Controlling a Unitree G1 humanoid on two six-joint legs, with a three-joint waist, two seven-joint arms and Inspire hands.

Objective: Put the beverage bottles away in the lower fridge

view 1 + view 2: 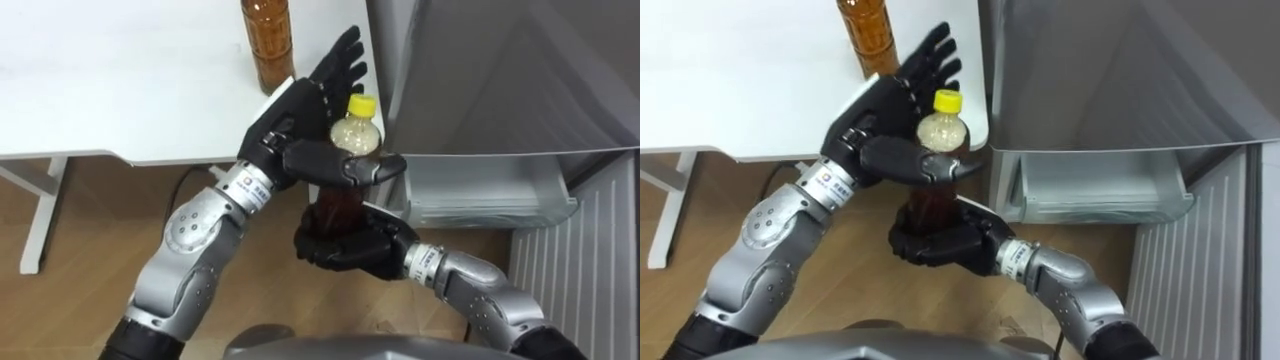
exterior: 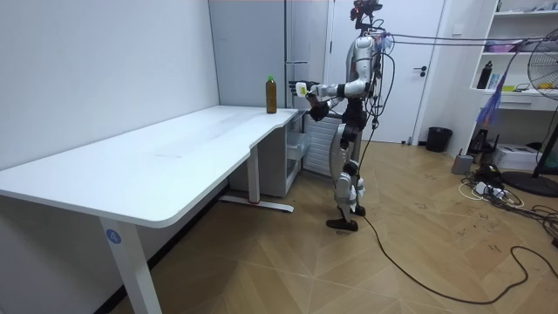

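Table comes first, because it is the biggest thing: it is long and white, and it reaches away from the robot along the wall. The robot stands on the wood floor at the far end of the table, right next to the grey fridge. The top door of the fridge is closed. Lower down the fridge is open, and a pale bin shows there, just below the closed door.

A tall brown bottle stands straight up on the table, near the corner closest to the fridge. Neither hand touches it.

The robot holds both hands up in front of its chest, between the table's edge and the fridge. The left hand is on top. Its palm is behind a small bottle, its fingers point forward past the bottle, and its thumb lies across the front of the bottle's upper part. The right hand is underneath, with its fingers curled round the bottom of the same bottle.

So the small bottle is in the air, held by the right hand, standing almost straight up. It is not in the fridge. The drink inside is dark brown at the bottom. On top sits a yellow cap.
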